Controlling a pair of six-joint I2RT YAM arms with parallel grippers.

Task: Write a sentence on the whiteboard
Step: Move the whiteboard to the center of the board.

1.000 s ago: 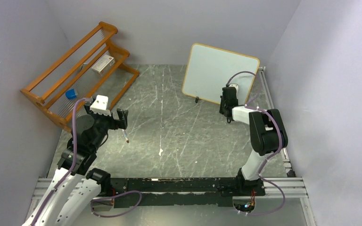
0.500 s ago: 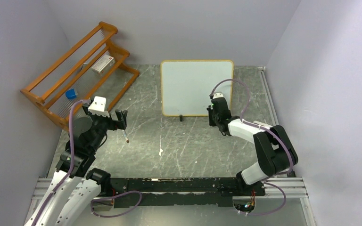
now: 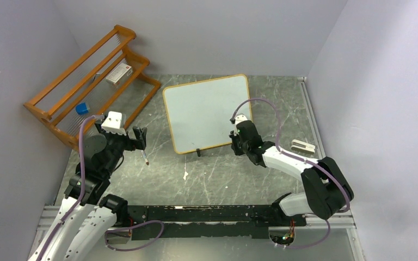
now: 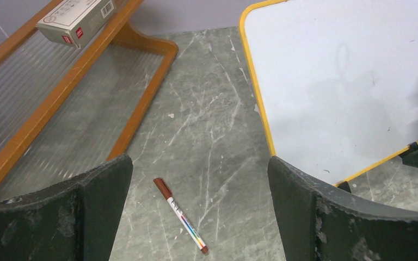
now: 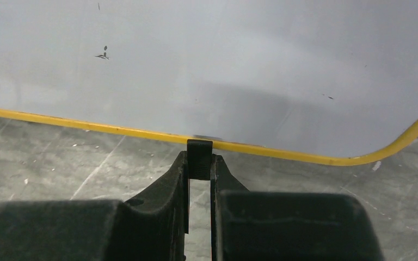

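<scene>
The whiteboard stands tilted in the middle of the table, with a light-wood rim. Its face is blank apart from a few tiny specks; the sentence does not show. It also shows in the left wrist view and the right wrist view. My right gripper is shut on the board's right black foot at the lower edge. The other foot rests on the table. My left gripper is open and empty, above a brown-capped marker lying on the table.
An orange wooden rack stands at the back left, holding a small box and a blue object. A small white eraser-like block lies on the table behind my right forearm. Grey walls close in both sides.
My right gripper has dragged the whiteboard from the back right leftward and nearer, turning it. The white block on the right has come into view. The left arm has barely moved.
</scene>
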